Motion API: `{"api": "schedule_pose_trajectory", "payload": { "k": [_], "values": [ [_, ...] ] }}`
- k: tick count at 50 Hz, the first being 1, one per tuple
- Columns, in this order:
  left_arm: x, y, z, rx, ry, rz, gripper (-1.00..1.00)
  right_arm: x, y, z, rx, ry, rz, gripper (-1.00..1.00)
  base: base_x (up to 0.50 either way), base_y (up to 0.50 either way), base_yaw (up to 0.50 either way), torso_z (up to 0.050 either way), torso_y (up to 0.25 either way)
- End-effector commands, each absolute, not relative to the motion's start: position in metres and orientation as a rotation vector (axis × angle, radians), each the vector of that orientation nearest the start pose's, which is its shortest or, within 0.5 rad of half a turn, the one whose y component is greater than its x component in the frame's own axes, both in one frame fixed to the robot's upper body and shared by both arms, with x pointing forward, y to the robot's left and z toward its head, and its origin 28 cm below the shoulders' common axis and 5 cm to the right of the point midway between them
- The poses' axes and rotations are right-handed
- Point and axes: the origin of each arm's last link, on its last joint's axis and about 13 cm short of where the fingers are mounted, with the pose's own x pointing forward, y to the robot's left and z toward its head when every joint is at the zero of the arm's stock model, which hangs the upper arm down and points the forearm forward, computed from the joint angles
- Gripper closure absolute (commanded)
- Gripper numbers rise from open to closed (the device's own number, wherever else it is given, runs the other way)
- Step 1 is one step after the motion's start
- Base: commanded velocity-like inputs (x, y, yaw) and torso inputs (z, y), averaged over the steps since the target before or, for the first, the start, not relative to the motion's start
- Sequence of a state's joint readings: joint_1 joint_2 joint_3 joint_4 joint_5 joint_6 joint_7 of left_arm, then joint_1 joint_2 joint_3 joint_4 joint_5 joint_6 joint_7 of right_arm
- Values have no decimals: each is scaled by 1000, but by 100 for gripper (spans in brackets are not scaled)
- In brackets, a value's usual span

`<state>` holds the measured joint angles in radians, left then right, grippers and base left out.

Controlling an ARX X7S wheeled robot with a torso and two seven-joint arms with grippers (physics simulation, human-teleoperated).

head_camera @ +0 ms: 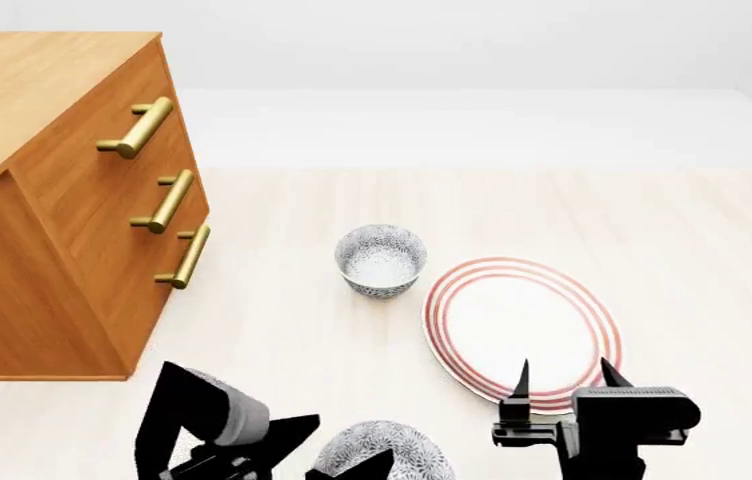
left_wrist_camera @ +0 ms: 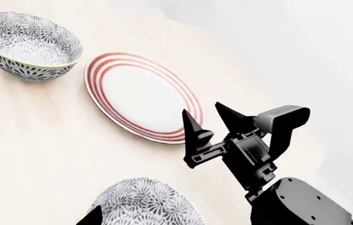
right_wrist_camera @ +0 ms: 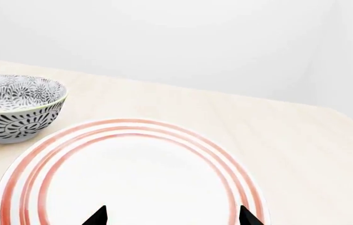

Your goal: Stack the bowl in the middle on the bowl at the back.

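While both arms hang low over the near edge of the pale wooden table (head_camera: 696,230), neither grips anything. The right gripper (head_camera: 563,378) points away from the robot, its two black fingers spread wide apart and standing over the near rim of the red-ringed white plate (head_camera: 523,325); from its own wrist camera only the two fingertips (right_wrist_camera: 97,216) show, one on each side of the plate's near part, with nothing between them. The left wrist view shows that same gripper from the side, jaws parted, just beside the plate's edge.

The left gripper (head_camera: 336,455) sits at the near left, angled inward toward the right, its black fingers spread on either side of a grey-patterned bowl (head_camera: 383,452) at the very bottom of the head view. I cannot tell whether the fingers touch that bowl; the jaws look released, not clamped.

That near bowl stands upright on the table, left of the plate and nearer than it. Farther off stands a second bowl of the same pattern, the bowl at the back (head_camera: 380,260), upright, grey-patterned inside, empty, just beyond the plate's far-left edge and apart from it. A wooden chest of drawers (head_camera: 43,210) with three brass handles (head_camera: 163,200) fills the left side.
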<state>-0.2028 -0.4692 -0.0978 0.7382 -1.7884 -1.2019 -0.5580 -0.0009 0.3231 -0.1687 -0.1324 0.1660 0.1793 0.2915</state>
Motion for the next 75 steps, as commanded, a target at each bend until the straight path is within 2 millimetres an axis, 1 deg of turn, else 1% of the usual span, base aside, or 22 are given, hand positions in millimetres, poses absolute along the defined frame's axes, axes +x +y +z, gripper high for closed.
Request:
{"api": "schedule_pose_trajectory", "payload": {
  "k": [1, 12, 16, 19, 22, 25, 30, 36, 45, 52, 57, 60, 70, 75],
  "values": [
    [134, 219, 181, -363, 392, -800, -100, 206, -138, 30, -173, 67, -111, -100, 0, 0, 0, 0, 0],
    [129, 226, 191, -402, 302, -817, -100, 206, -138, 30, -173, 66, -110, -100, 0, 0, 0, 0, 0],
    [129, 231, 196, -433, 225, -833, -100, 205, -137, 31, -175, 63, -110, -100, 0, 0, 0, 0, 0],
    [128, 233, 198, -433, 120, -810, -100, 203, -137, 33, -178, 56, -112, -100, 0, 0, 0, 0, 0],
    [130, 235, 198, -433, 73, -773, -100, 201, -137, 37, -185, 43, -117, -100, 0, 0, 0, 0, 0],
    [135, 237, 197, -441, 20, -735, -100, 198, -137, 44, -193, 21, -126, -100, 0, 0, 0, 0, 0],
    [139, 240, 195, -351, -148, -594, -100, 191, -136, 54, -206, -15, -140, -100, 0, 0, 0, 0, 0],
    [145, 244, 192, -303, -253, -487, -100, 180, -134, 71, -234, -72, -153, -100, 0, 0, 0, 0, 0],
    [143, 249, 191, -257, -396, -395, -100, 159, -130, 97, -274, -175, -178, -100, 0, 0, 0, 0, 0],
    [134, 254, 191, -240, -536, -336, -100, 137, -125, 120, -291, -314, -196, -100, 0, 0, 0, 0, 0],
    [128, 256, 192, -234, -589, -310, -100, 120, -121, 140, -311, -414, -219, -100, 0, 0, 0, 0, 0],
    [124, 257, 192, -234, -614, -303, -100, 114, -120, 147, -320, -446, -227, -100, 0, 0, 0, 0, 0],
    [102, 259, 190, -234, -733, -296, -100, 98, -121, 155, -316, -524, -253, -100, 0, 0, 0, 0, 0],
    [96, 259, 189, -238, -761, -298, -100, 88, -119, 160, -314, -576, -251, -100, 0, 0, 0, 0, 0]
  ]
}}
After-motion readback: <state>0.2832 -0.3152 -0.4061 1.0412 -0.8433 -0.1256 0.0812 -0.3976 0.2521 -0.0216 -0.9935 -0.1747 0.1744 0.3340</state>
